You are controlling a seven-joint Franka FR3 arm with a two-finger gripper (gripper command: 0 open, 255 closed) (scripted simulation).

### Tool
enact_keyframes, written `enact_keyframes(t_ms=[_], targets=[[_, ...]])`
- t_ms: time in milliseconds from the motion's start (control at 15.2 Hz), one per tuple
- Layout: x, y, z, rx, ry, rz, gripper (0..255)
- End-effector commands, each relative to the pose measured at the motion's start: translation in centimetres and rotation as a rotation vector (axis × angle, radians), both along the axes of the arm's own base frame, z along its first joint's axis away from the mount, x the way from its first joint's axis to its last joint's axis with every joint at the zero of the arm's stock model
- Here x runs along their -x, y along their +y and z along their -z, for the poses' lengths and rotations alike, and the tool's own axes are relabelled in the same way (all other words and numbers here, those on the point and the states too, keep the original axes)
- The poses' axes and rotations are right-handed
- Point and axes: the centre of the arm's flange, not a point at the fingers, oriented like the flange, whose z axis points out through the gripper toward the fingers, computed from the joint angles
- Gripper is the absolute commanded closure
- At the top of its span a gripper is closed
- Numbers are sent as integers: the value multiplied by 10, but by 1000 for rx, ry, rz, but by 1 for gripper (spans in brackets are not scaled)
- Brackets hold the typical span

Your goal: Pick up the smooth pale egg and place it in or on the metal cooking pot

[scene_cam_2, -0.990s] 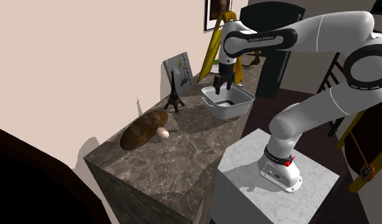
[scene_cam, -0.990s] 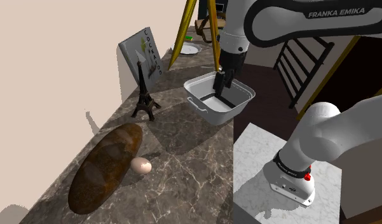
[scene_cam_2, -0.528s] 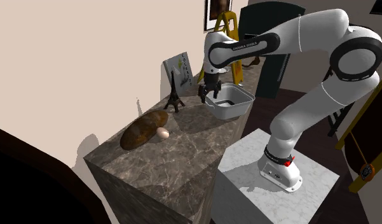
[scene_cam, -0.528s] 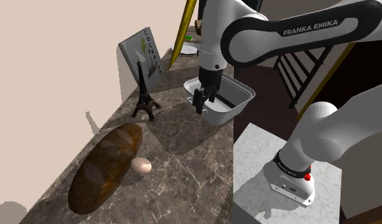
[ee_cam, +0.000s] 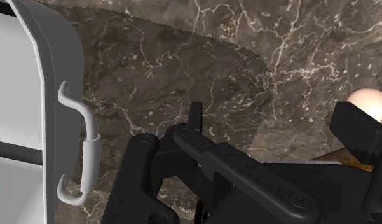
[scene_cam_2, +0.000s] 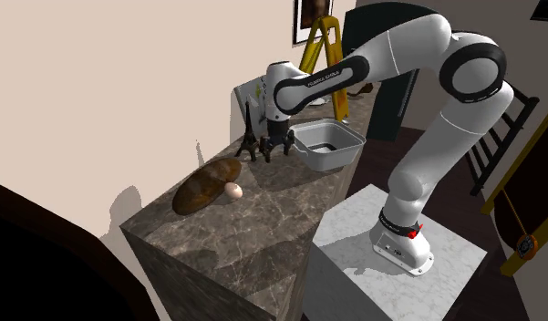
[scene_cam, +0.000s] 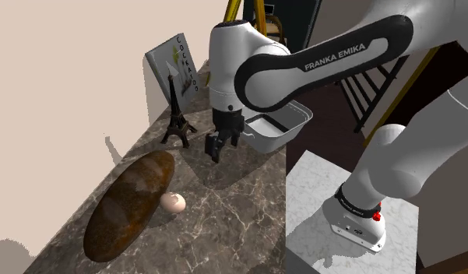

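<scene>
Shoulder view: my black two-finger gripper (scene_cam: 215,148) hangs over the dark marbled bench (scene_cam: 240,218), between the grey rectangular metal pot (scene_cam: 277,140) and the long brown bread loaf (scene_cam: 127,206). The smooth pale egg (scene_cam: 173,202) lies on the bench just beside that loaf.

Second exterior view: I see the pot's bare pale floor, and the egg (scene_cam_2: 233,191) sits well apart from it.

Wrist view: the gripper's fingers are spread with nothing between them. The pot's looped handle (ee_cam: 84,153) is beside one finger, the egg beyond the other.

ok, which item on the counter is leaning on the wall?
The book, propped tilted against the wall behind the Eiffel Tower figurine; the loaf, egg and pot rest flat.
</scene>
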Motion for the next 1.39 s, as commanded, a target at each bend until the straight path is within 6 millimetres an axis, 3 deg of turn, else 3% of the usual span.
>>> enact_keyframes(t_ms=[0,792,1320], targets=[[-9,25,8,-6,6,4,0],[-53,161,71,-31,41,21,0],[-51,170,110,-32,42,22,0]])
